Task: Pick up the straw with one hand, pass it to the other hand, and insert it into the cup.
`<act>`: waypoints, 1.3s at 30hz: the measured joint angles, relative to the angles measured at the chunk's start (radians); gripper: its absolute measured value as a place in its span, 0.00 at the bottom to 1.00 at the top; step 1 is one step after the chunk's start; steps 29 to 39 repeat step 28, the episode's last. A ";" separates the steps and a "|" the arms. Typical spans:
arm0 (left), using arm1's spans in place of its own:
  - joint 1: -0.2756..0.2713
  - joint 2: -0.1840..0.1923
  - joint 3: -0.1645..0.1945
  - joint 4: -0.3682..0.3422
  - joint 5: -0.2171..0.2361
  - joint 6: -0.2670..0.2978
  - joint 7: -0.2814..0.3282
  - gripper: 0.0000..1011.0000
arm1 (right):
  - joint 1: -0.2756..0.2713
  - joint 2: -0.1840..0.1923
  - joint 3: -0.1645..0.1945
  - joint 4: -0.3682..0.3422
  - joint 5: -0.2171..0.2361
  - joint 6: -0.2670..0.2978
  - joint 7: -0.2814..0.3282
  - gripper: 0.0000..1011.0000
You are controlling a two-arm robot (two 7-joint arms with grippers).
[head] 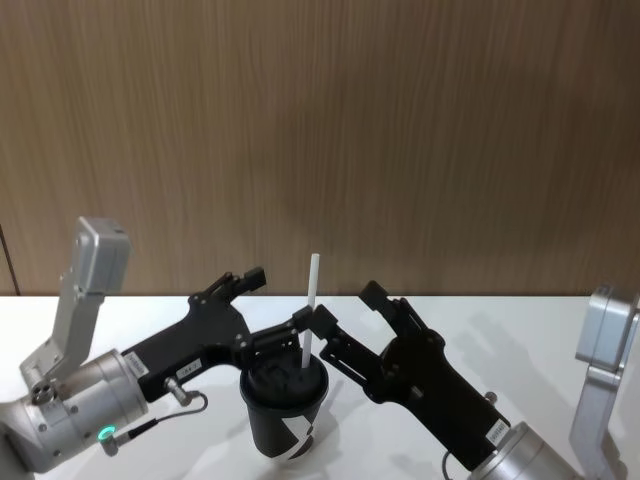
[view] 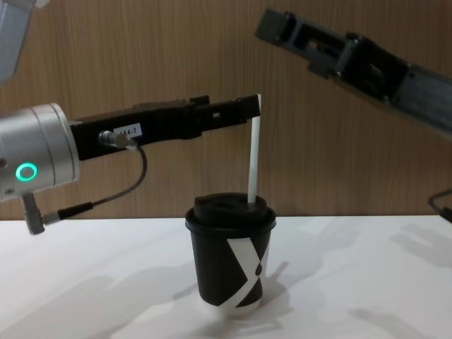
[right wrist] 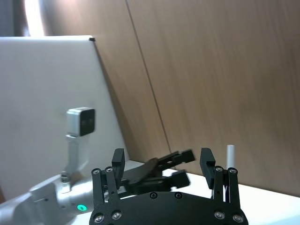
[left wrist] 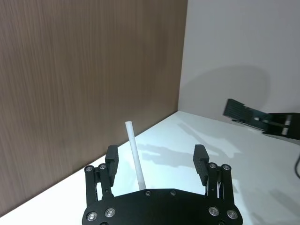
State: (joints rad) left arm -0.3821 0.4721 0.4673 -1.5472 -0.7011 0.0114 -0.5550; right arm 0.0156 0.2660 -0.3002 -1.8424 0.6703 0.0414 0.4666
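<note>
On the white table (view: 367, 282), near the middle of the chest view, stands the cup (view: 230, 265). It is black, with a black lid and a white crossed stripe. From 9 o'clock in the chest view comes the left gripper (view: 244, 109), long and flat, on a silver wrist with a green ring light (view: 27, 171). Its tip is just beside the top of the straw (view: 253, 152). In the left wrist view the left gripper (left wrist: 157, 161) has its two fingers (left wrist: 112, 158) wide apart, and the white straw (left wrist: 135, 154) rises between them, closer to one finger and touching neither. The straw stands nearly upright, leaning a little, with its lower end in the lid of the cup. In the head view the cup (head: 283, 405) sits at 6 o'clock, with the straw (head: 309, 310) sticking up out of it. Up at 1 o'clock in the chest view hangs the right gripper (view: 282, 28), well apart from the straw. In the right wrist view the right gripper (right wrist: 162, 161) has its fingers (right wrist: 207, 161) spread apart, with nothing held between them.
</note>
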 joint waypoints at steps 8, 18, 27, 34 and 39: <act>0.029 0.013 -0.007 -0.029 -0.007 0.000 0.005 0.99 | -0.009 0.011 0.019 0.020 -0.017 -0.015 -0.035 0.99; 0.064 0.024 -0.014 -0.065 -0.010 -0.010 0.011 0.99 | -0.021 0.028 0.042 0.032 -0.021 -0.028 -0.063 0.99; 0.082 0.028 -0.015 -0.087 -0.004 -0.018 0.013 0.99 | -0.026 0.036 0.052 0.036 -0.022 -0.033 -0.075 0.99; 0.083 0.028 -0.015 -0.088 -0.004 -0.018 0.014 0.99 | -0.027 0.037 0.053 0.036 -0.022 -0.033 -0.076 0.99; 0.083 0.028 -0.015 -0.088 -0.004 -0.018 0.014 0.99 | -0.027 0.037 0.053 0.036 -0.022 -0.033 -0.076 0.99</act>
